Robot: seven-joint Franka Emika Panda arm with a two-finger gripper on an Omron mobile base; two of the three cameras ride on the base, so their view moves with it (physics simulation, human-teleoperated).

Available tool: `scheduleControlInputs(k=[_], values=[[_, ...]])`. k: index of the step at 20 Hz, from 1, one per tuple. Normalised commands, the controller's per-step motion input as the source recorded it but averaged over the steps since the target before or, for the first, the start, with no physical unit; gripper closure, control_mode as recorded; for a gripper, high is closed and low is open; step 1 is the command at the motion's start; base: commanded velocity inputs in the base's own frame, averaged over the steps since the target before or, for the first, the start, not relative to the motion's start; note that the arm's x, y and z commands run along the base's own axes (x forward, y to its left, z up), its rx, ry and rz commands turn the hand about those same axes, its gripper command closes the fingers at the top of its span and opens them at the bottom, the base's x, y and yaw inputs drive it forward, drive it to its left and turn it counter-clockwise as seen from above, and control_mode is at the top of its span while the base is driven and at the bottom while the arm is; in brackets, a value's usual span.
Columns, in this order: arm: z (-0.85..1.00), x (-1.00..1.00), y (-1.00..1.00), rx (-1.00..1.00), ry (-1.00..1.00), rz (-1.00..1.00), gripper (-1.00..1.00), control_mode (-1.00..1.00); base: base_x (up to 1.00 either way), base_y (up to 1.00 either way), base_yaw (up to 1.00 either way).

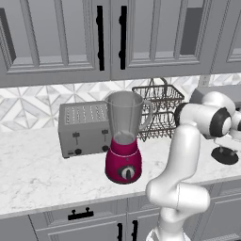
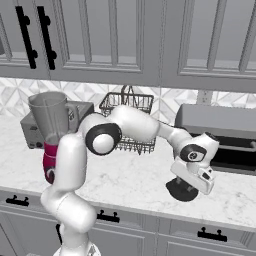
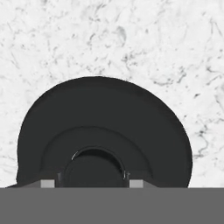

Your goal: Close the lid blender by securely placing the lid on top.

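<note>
The blender stands on the marble counter, a magenta base with a black dial and a clear open-topped jar; it also appears at the left as the blender, partly behind my arm. The lid, a round black disc with a raised centre knob, lies flat on the counter far to the blender's right, seen as the lid and the lid. My gripper reaches straight down onto it, its two fingertips pressed against either side of the knob. In the right base view my hand covers part of the lid.
A silver toaster sits just behind and left of the blender. A wire basket stands at the back wall. A grey appliance is behind the lid. Upper cabinets hang overhead; the counter's front edge is near the lid.
</note>
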Motion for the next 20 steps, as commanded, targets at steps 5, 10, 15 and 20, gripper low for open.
scheduleControlInputs(k=[5, 10, 15, 20], values=[[-0.16, -0.24, 0.47, 0.00, -0.08, 0.00, 1.00, -1.00, 0.00, 0.00, 0.00], [0.61, -0.33, 0.27, 0.00, -0.18, 0.00, 1.00, -1.00, 0.00, 0.00, 0.00], [0.92, -0.38, 0.28, 0.00, -0.22, 0.00, 1.00, -1.00, 0.00, 0.00, 0.00], [0.96, -0.35, 0.52, 0.00, -0.19, 0.00, 1.00, -1.00, 0.00, 0.00, 0.00]])
